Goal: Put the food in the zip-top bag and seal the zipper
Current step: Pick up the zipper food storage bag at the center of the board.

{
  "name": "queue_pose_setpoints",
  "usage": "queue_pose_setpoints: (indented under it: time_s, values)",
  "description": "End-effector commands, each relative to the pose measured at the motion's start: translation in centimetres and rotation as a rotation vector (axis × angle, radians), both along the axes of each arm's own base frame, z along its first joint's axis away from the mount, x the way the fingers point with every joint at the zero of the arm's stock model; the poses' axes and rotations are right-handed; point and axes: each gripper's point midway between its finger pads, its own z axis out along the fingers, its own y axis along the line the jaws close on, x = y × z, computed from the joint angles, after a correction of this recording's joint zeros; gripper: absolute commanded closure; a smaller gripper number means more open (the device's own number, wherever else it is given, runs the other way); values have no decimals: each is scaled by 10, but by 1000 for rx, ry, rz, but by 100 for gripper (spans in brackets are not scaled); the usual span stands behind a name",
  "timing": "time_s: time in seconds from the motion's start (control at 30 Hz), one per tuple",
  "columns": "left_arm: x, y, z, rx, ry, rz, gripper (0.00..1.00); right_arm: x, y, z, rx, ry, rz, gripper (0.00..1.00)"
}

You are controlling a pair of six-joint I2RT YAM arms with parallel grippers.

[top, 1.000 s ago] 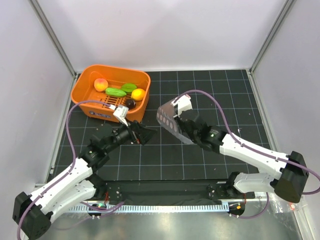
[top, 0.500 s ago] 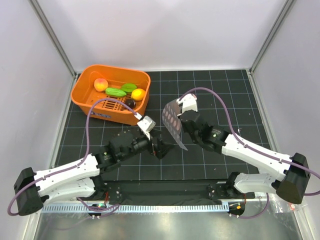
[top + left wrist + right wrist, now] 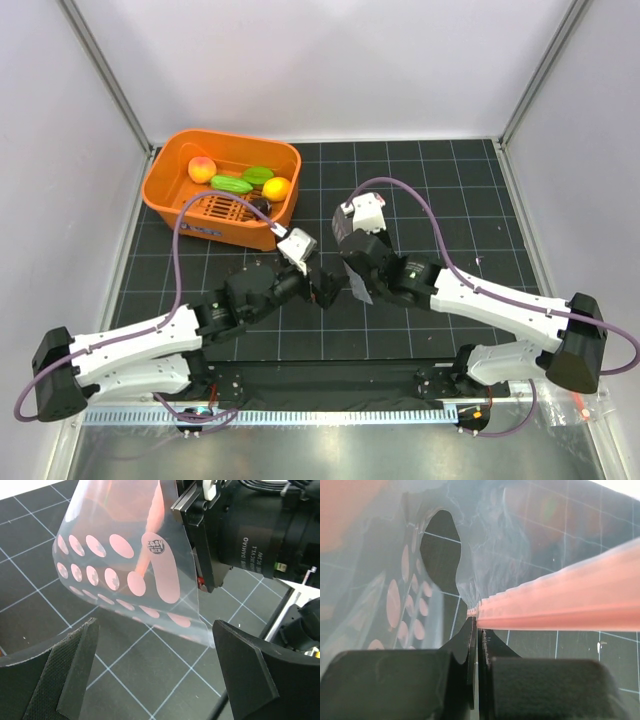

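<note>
Right gripper (image 3: 476, 625), its arm reaching toward the table's middle, is pinching its black fingers together on the thin, ribbed pink-red zipper strip (image 3: 560, 605) of the clear, crinkly plastic zip-top bag (image 3: 115, 545) printed with pale pink ovals, holding it over the black gridded mat (image 3: 30, 595). Left gripper (image 3: 156, 630) is facing the bag, textured fingers spread wide. Small plastic toy fruits and vegetables (image 3: 240, 180) are lying in the orange plastic basket (image 3: 165, 190).

Food (image 3: 232, 185) lies in basket (image 3: 163, 193), left of bag (image 3: 125, 565).
</note>
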Motion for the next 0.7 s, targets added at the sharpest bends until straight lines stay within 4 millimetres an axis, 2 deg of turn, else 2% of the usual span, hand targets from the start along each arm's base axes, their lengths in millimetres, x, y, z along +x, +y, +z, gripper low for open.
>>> queue_pose_setpoints:
  time_s: [0.0, 0.23, 0.33, 0.4, 0.5, 0.53, 0.57, 0.63, 0.67]
  values:
    - [8, -5, 24, -27, -59, 31, 0, 1, -1, 25, 60, -65, -56, 99]
    - [13, -20, 19, 3, -62, 20, 0, -5, 7, 28, 64, -75, -40, 99]
    - [7, -30, 19, -3, -73, -37, 0, -6, 10, 28, 74, -75, -34, 99]
    - [11, -28, 19, 0, -74, -2, 0, -6, 11, 27, 78, -74, -32, 99]
    - [28, -17, 12, 54, -62, 117, 2, -7, 13, 28, 92, -71, -24, 99]
    - [30, -16, 9, 70, -60, 130, 7, -7, 13, 28, 92, -71, -22, 99]
    - [32, -16, 7, 87, -52, 141, 22, -8, 13, 28, 91, -70, -19, 99]
    - [39, -7, 7, 94, -50, 203, 44, -9, 12, 27, 83, -66, -7, 99]
    - [40, -1, 8, 96, -48, 231, 68, -10, 12, 28, 80, -66, 3, 99]
